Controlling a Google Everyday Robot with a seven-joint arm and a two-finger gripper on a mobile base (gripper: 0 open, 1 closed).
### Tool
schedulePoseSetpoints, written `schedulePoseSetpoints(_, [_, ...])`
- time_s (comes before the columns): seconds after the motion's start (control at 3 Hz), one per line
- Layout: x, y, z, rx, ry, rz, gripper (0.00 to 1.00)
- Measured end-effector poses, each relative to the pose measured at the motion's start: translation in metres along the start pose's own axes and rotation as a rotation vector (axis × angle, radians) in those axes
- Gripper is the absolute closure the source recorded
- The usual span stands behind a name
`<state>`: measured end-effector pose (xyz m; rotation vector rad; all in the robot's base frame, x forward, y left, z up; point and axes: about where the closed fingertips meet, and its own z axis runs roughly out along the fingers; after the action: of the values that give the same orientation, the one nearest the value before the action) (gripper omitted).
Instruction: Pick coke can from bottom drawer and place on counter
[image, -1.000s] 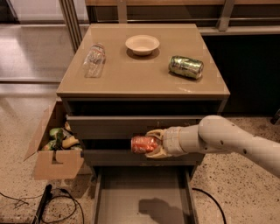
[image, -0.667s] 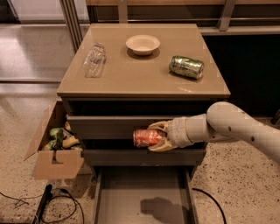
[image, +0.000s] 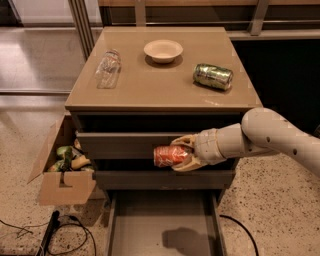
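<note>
My gripper (image: 181, 154) is shut on the red coke can (image: 167, 155) and holds it sideways in the air in front of the two upper drawer fronts. The bottom drawer (image: 162, 227) is pulled open below it, a shallow grey tray with only the arm's shadow in it. The tan counter (image: 160, 80) lies above and behind the can. My white arm comes in from the right.
On the counter lie a green can (image: 213, 76) at the right, a small cream bowl (image: 163, 50) at the back and a clear plastic bottle (image: 108, 67) at the left. An open cardboard box (image: 64, 170) with items stands on the floor left of the cabinet. Cables lie on the floor.
My gripper with the coke can has risen slightly and the arm has lifted, moving up in front of the upper drawers.
</note>
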<state>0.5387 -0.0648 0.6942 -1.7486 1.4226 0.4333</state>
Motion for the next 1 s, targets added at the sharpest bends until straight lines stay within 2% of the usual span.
schedulePoseSetpoints(0.33, [-0.012,-0.005,0.0,-0.02,0.009,-0.026,1.0])
schedulePoseSetpoints(1.0, [-0.087,-0.043,-0.029,-0.071,0.056,-0.153,1.0])
